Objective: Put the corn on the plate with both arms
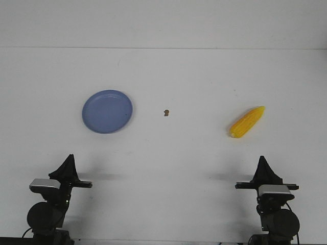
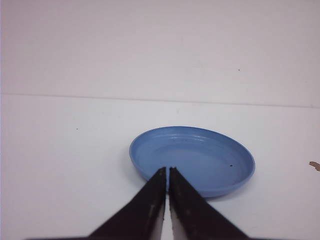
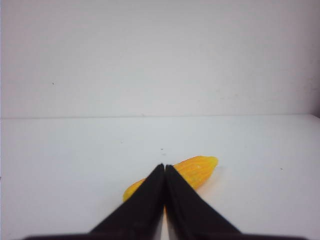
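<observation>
The corn (image 1: pixel 247 122) lies on the worktop (image 1: pixel 168 163) at about 3 o'clock from the plate (image 1: pixel 107 111), well apart from it, its tip pointing toward 2 o'clock. Both pincers are closed and empty: the right pincer (image 1: pixel 263 159) sits near the corn at its 5 o'clock, the left pincer (image 1: pixel 69 157) near the plate at its 7 o'clock. The reach has not begun yet. The right pincer should open first, come down over the cob's thick middle, and close across its width, not along it.

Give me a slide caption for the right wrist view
Closed right end effector pointed at the corn lying on the white table.
</observation>
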